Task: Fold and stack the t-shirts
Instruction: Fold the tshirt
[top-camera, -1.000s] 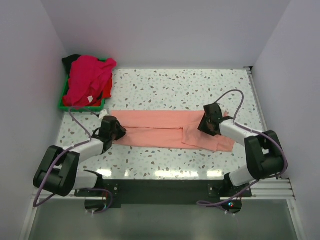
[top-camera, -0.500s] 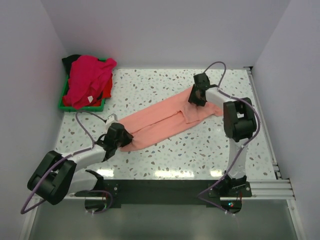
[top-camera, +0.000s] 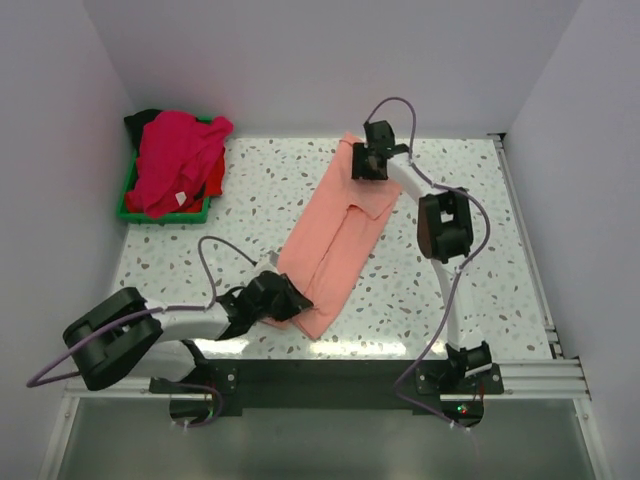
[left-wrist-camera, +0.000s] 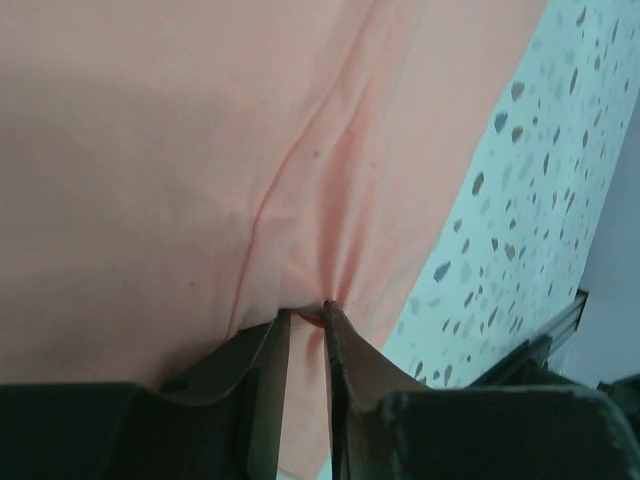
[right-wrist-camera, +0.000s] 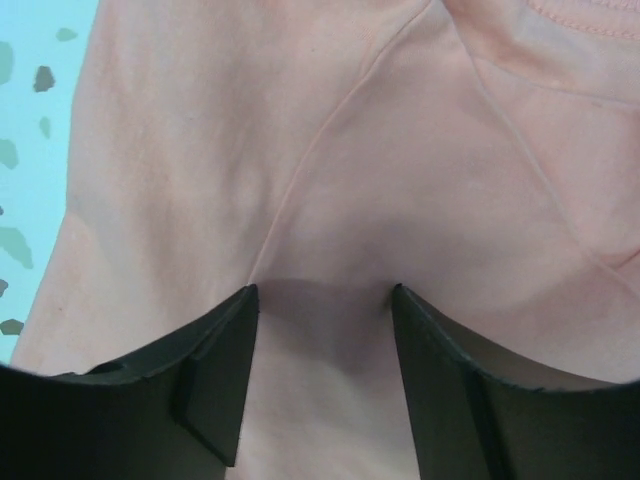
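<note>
Stretching a salmon shirt (top-camera: 340, 235), already folded into a long strip, slantwise across the table (top-camera: 470, 200), from far centre down to near left. Pinching its near end with the left gripper (top-camera: 290, 300), almost closed on a small pucker of cloth. Setting the right gripper (top-camera: 366, 165) over the far, collar end, with jaws well apart and no cloth caught between them.

Probably squaring the strip ahead of a crosswise fold. Doing that well: holding the near pinch low, flattening the ridge running down the middle, and still needing to take every layer at the far end before lifting.

Sitting well apart at far left: a pile (top-camera: 175, 160) of magenta, red and black shirts in a green tray (top-camera: 125, 208). Possibly hindering: the right arm (top-camera: 440, 225), reaching far out beside the cloth with seemingly little room for pulling farther.
</note>
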